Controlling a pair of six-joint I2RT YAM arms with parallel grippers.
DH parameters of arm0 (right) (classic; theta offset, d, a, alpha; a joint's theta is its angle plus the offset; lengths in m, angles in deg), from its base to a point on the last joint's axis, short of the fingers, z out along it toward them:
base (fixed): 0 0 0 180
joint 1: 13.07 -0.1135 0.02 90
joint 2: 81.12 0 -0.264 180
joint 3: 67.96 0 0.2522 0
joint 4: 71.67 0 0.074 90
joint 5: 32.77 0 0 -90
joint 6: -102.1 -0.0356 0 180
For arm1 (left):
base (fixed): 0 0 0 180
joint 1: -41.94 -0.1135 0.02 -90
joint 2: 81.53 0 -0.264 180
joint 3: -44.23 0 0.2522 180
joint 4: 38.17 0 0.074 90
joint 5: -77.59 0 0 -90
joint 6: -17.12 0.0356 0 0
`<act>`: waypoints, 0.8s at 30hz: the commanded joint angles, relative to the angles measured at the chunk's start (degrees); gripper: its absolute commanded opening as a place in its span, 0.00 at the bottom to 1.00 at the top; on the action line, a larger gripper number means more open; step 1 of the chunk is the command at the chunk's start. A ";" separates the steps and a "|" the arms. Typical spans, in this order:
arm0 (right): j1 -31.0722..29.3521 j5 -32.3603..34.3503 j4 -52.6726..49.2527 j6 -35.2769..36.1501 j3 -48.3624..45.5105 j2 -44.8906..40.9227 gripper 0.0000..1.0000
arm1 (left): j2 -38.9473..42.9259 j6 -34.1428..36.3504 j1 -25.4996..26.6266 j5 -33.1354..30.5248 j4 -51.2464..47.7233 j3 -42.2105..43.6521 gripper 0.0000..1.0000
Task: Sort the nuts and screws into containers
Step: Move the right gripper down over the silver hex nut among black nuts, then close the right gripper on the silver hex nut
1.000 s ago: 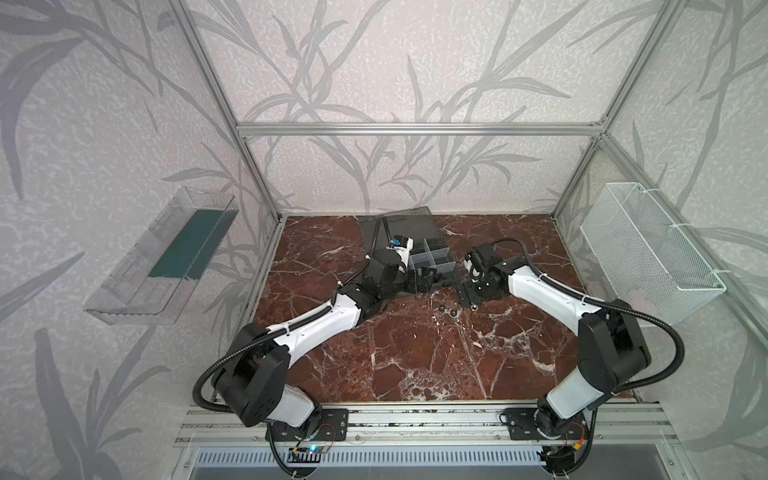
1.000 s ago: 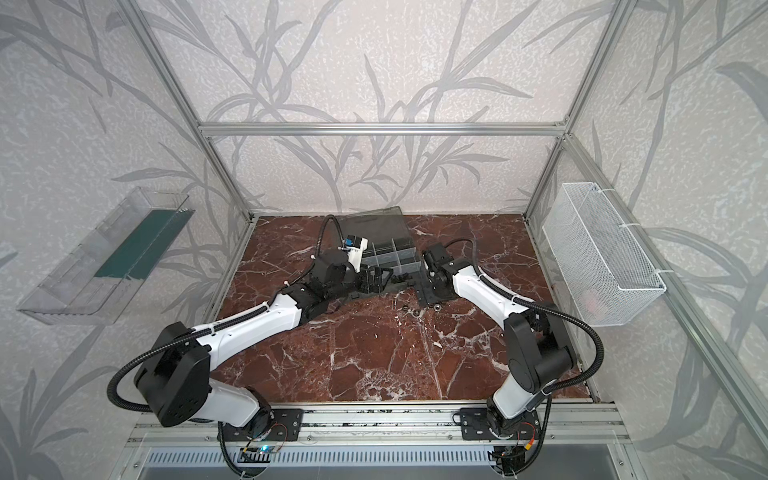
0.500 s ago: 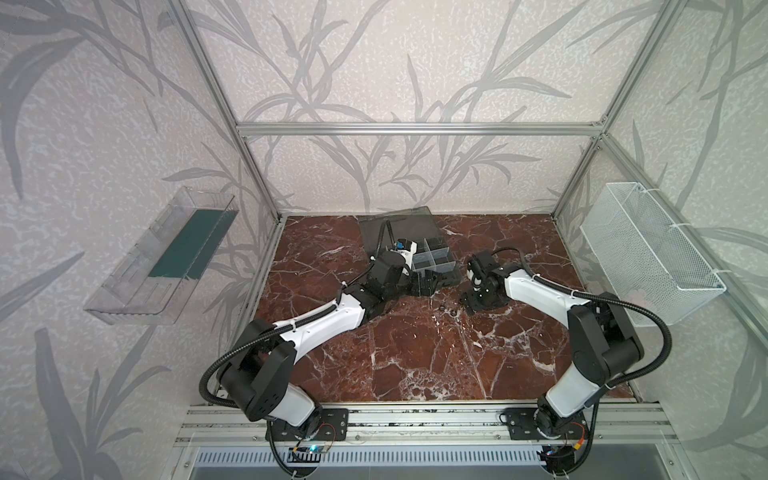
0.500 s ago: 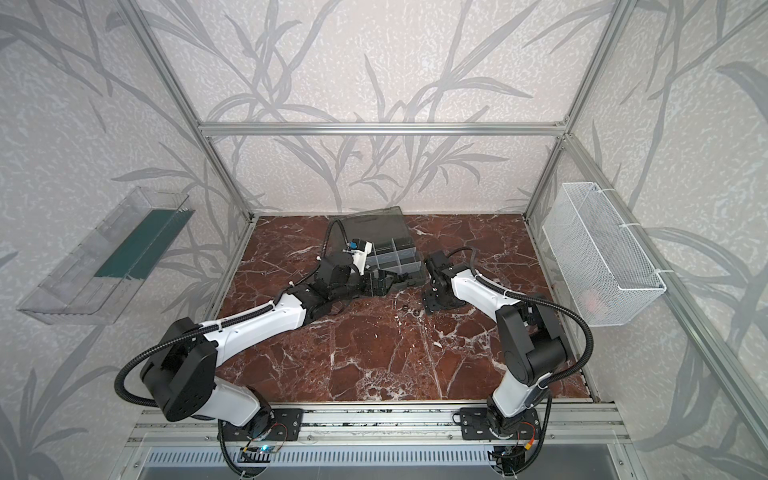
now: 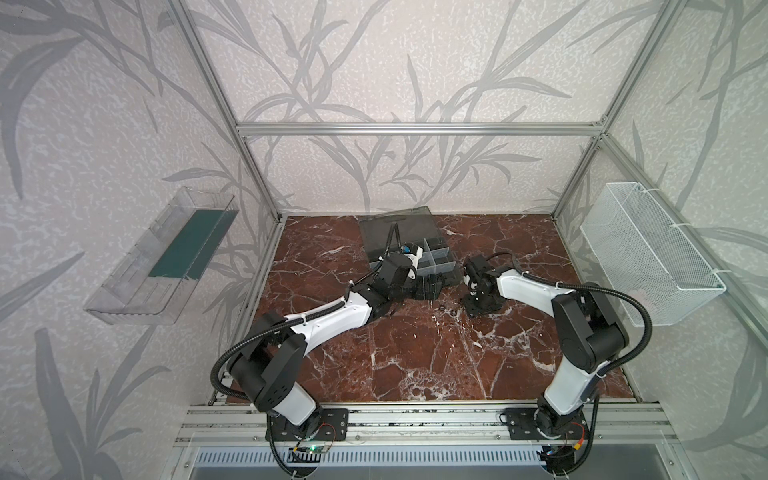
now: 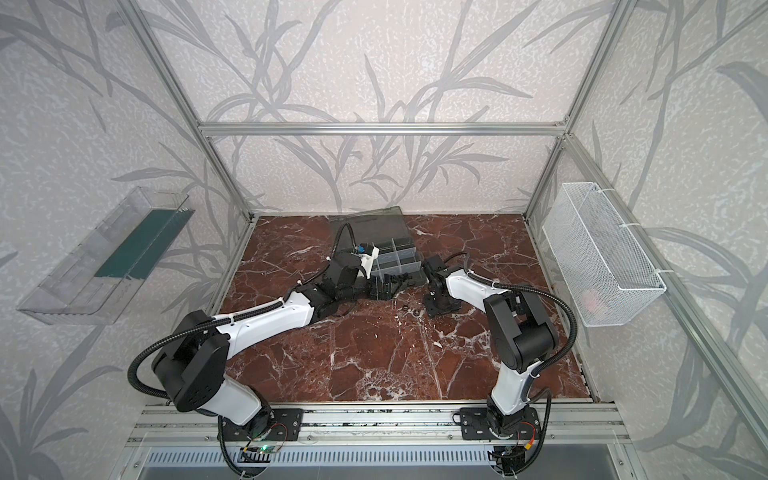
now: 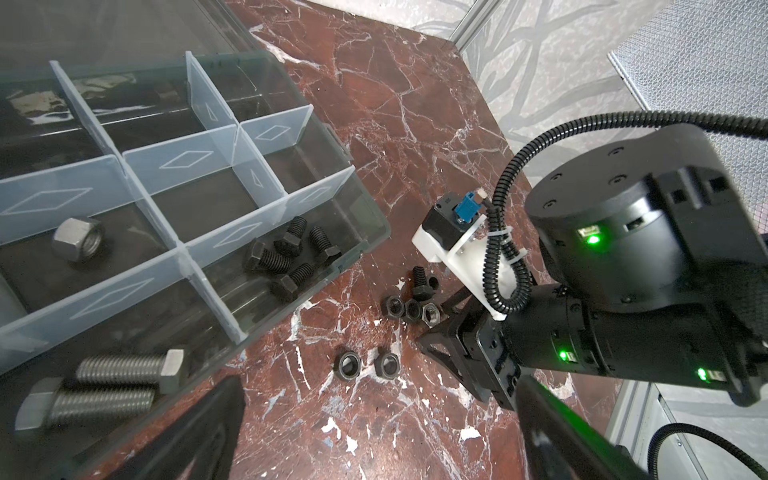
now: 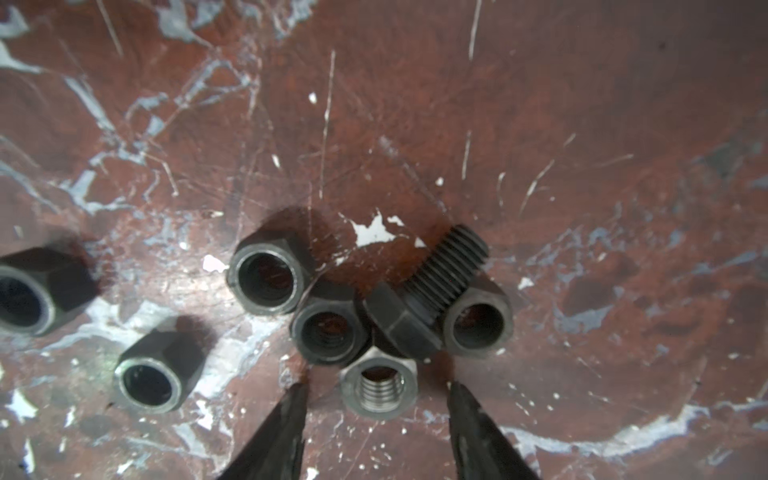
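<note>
From where I stand, the right hand point(image 8: 377, 386), half open and empty, straddles the silver nut point(image 8: 379, 392) near the middle of the table, beside the case point(image 7: 365, 216). The nut crowds a black nut point(image 8: 328, 332) and black bolt point(image 8: 419, 299), so closing could pinch or scatter them. The left hand point(image 7: 378, 399) gapes wide, empty.

Left arm point(image 5: 328, 318) is stretched low from its 7 o'clock base toward 1 o'clock, left gripper point(image 5: 428, 286) spread wide. Right arm point(image 5: 528, 286) folds toward 10 o'clock, right gripper point(image 8: 376, 388) pointing down, jaws partly apart.
</note>
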 commanded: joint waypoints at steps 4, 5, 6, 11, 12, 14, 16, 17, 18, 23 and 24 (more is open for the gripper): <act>0.39 -0.29 -1.33 0.61 2.05 1.95 0.53 | 0.42 0.21 0.16 0.31 -0.56 -1.66 0.99; 0.39 -0.28 -1.36 0.54 2.20 2.07 0.52 | 0.60 0.35 0.16 0.22 -0.57 -1.67 0.99; 0.39 -0.28 -1.25 0.36 2.22 2.13 0.51 | 0.75 0.41 0.16 0.05 -0.52 -1.56 0.99; 0.39 -0.72 -1.21 0.26 2.69 3.01 0.46 | 0.79 0.48 0.16 0.21 -0.39 -1.52 0.99; 0.45 -0.59 -1.24 0.26 2.56 2.91 0.44 | 0.78 0.46 0.16 0.21 -0.39 -1.52 0.99; 0.39 -0.24 -1.23 0.24 2.55 2.92 0.42 | 0.83 0.57 0.16 0.04 -0.48 -1.63 0.99; 0.39 -0.11 -1.42 0.33 2.77 3.12 0.38 | 1.01 0.73 0.16 -0.13 -0.47 -1.57 0.99; 0.39 -0.19 -1.43 0.39 2.83 3.19 0.36 | 1.09 0.93 0.16 -0.14 -0.48 -1.57 0.99; 0.42 -0.13 -1.41 0.44 2.89 3.21 0.35 | 1.21 0.90 0.16 -0.20 -0.48 -1.57 0.99; 0.48 0.41 -0.98 0.50 2.97 3.67 0.34 | 1.23 1.19 0.16 -0.30 -0.61 -1.52 0.99; 0.48 0.42 -0.99 0.44 3.06 3.71 0.32 | 1.32 1.21 0.16 -0.39 -0.57 -1.54 0.99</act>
